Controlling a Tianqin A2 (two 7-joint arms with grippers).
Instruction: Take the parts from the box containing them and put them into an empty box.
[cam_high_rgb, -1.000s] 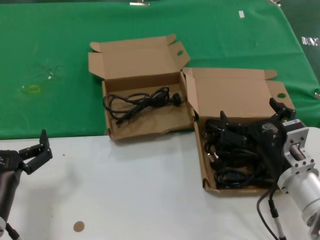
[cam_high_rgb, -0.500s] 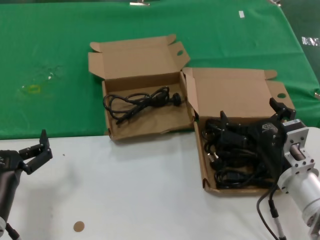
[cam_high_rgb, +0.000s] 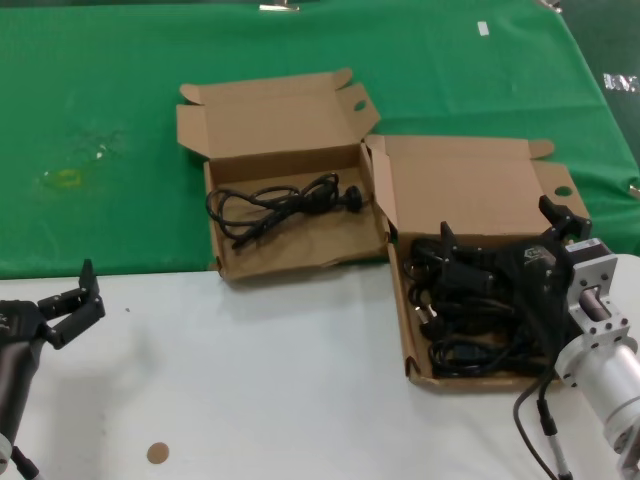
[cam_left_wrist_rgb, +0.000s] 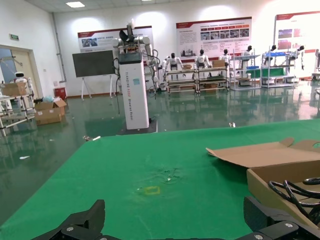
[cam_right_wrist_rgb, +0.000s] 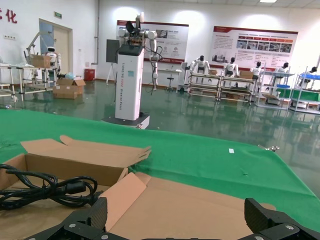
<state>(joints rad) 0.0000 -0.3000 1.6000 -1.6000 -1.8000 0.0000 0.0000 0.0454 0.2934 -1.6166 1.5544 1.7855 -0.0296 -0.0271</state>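
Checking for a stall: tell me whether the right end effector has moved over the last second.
No. The right end effector sits in the same spot over the power cords, unchanged against the rim of the cardboard box holding them.

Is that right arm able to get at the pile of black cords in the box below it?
Probably yes: the right gripper hangs open directly over the power cords, lid folded back, nothing between.
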